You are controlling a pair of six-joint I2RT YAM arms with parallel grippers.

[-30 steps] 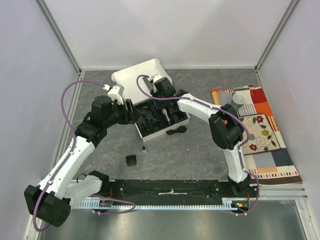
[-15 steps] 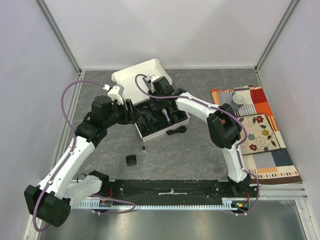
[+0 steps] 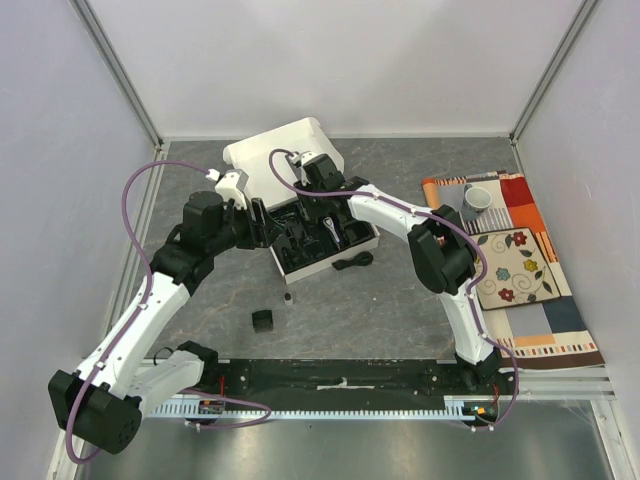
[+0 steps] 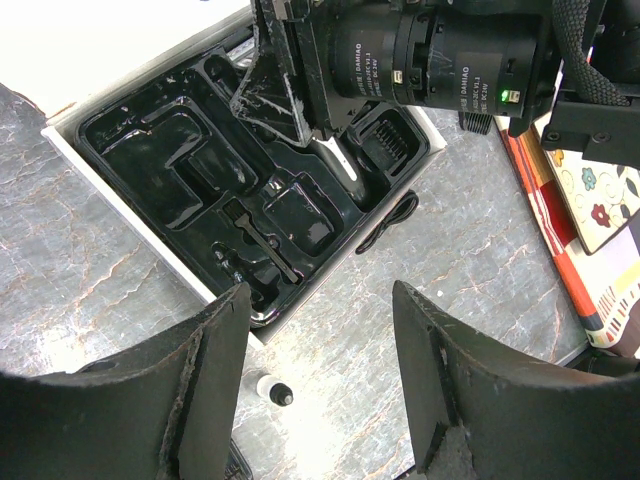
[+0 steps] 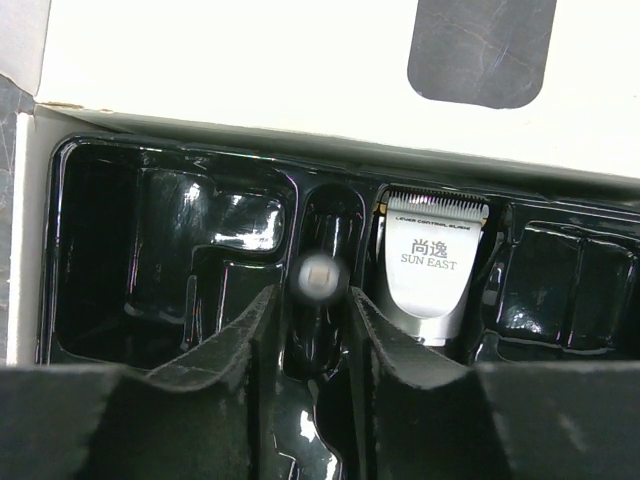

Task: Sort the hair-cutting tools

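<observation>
Left arm: reaches up from its base, wrist at the near-left corner of the white box. Left gripper is spread wide with nothing between the fingers, hovering over the box edge and the table.

On the table below it: a tiny cylinder, white body and dark cap, lying just off the box. A small black block sits nearer the bases, apart from it. The coiled cord lies against the box's near side.

Black tray is glossy, with most pockets bare.

Right arm: elbow folded high, forearm stretched leftward over the tray. Right gripper points down, fingers drawn in and pinching a small cylinder that shows a pale end face, blurred, above a narrow slot.

Hair clipper sits in the next pocket to the right, silver head up, marked "SUN EAST".
</observation>
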